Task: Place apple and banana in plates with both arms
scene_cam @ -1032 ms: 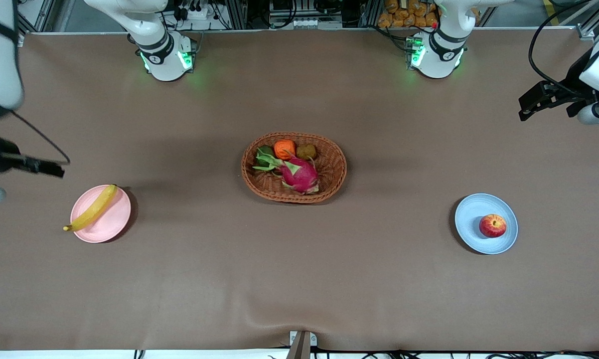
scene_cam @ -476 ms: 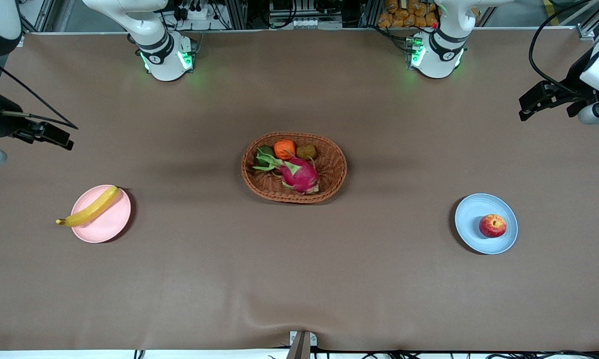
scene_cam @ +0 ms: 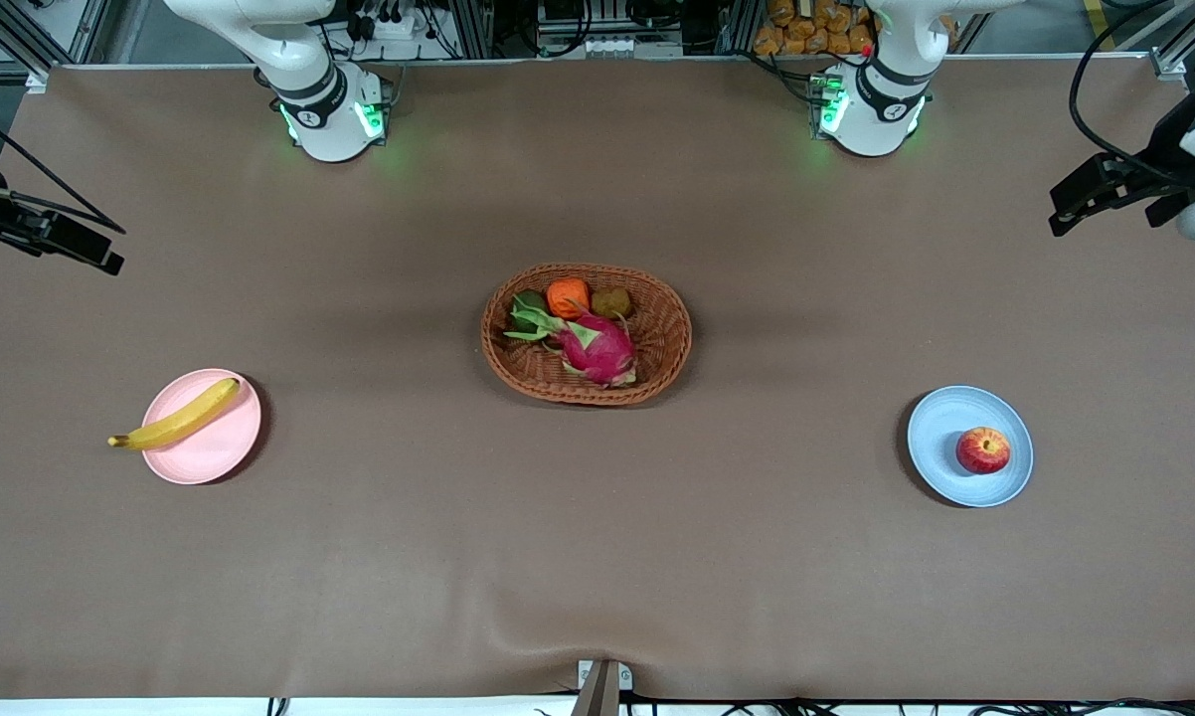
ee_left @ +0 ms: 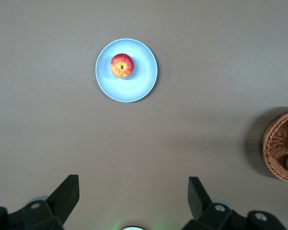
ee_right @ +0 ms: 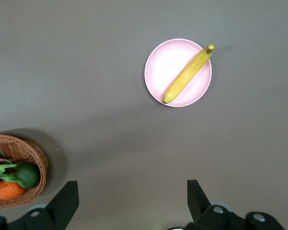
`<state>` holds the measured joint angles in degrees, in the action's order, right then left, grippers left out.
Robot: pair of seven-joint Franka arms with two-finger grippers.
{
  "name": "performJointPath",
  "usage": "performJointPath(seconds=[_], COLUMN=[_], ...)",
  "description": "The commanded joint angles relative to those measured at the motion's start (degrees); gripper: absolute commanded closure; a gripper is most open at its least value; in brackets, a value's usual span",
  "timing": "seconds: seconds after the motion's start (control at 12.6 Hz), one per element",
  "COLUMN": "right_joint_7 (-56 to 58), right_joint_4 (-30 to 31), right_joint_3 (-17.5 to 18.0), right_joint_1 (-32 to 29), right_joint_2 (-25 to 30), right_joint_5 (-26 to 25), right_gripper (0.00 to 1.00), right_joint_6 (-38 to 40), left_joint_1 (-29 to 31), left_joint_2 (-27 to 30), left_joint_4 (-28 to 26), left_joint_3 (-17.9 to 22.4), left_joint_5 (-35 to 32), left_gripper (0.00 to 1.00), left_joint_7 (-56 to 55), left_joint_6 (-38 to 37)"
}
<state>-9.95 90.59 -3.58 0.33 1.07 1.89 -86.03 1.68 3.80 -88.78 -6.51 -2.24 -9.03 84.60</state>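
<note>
You have the brown table [scene_cam: 597, 557] spread wide, with both arm bases along its edge farthest from the front camera. The right arm [scene_cam: 289, 60] and the left arm [scene_cam: 896, 70] each reach out past their own end of the table.

The wicker basket [scene_cam: 657, 358] sits at the table's middle, holding a magenta dragon fruit [scene_cam: 597, 348], an orange fruit [scene_cam: 568, 296], a green fruit [scene_cam: 530, 306] and a brownish fruit [scene_cam: 612, 300].

The pink plate [scene_cam: 210, 452] lies toward the right arm's end, nearer the front camera than the basket. The banana [scene_cam: 175, 416] lies slantwise across it, one dark tip overhanging the rim toward the table's end. The blue plate [scene_cam: 945, 428] lies toward the left arm's end, also nearer the camera than the basket. The apple [scene_cam: 983, 449] rests inside it, off centre, stem dimple upward.

The right gripper [ee_right: 129, 201] hangs high over the right arm's end of the table, fingers spread wide and empty. The left gripper [ee_left: 132, 196] hangs high over the left arm's end, likewise spread and holding nothing. Both are well apart from the plates.
</note>
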Motion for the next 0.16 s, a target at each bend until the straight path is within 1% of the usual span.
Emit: performJointPath(seconds=[0.0,0.08], right_joint_7=[3.1,3.1], right_joint_4=[-2.0,-2.0], right_joint_3=[0.0,0.0], right_joint_1=[-0.5,-0.5], right_joint_2=[-0.3,-0.3], right_joint_5=[-0.2,-0.2], right_gripper=[0.00,0.00], right_joint_6=[0.8,0.8], left_joint_1=[0.3,0.3], left_joint_2=[0.0,0.0], left_joint_4=[1.2,1.2], left_joint_3=[-0.2,-0.2], left_joint_5=[1.0,1.0], left_gripper=[0.00,0.00], left_joint_7=[0.4,0.3], left_joint_6=[-1.6,-1.6])
